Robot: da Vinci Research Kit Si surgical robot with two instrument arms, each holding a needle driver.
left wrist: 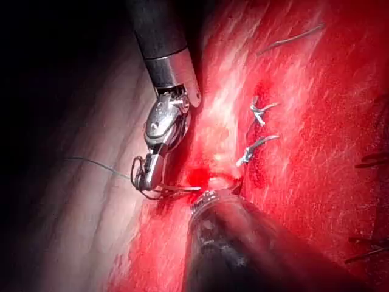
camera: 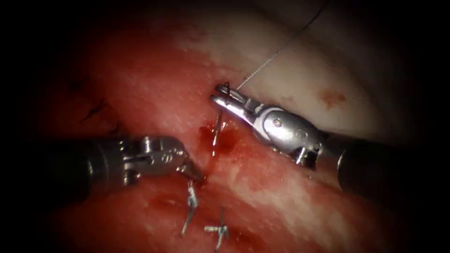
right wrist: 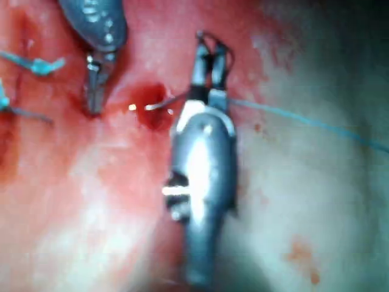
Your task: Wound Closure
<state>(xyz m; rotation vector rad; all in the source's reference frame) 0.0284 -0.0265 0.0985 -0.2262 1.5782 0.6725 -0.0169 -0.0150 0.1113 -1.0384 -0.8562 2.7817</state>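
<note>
The curved steel needle (camera: 217, 132) stands in the red, wet pork-belly tissue (camera: 281, 187) at the cut, its visible stretch running steeply down from the right arm's silver needle driver (camera: 222, 96) into a pool of red fluid (camera: 220, 143). That tool is the nearer one: its jaws are parted at the needle's upper end, just where the thin grey thread (camera: 276, 52) leaves and runs away over the pale tissue right of the cut. The left arm's needle driver (camera: 194, 174) rests its tip on the tissue left of the cut, just below the needle; its jaws look closed and hold nothing. Two knotted stitches (camera: 191, 206) lie below.
</note>
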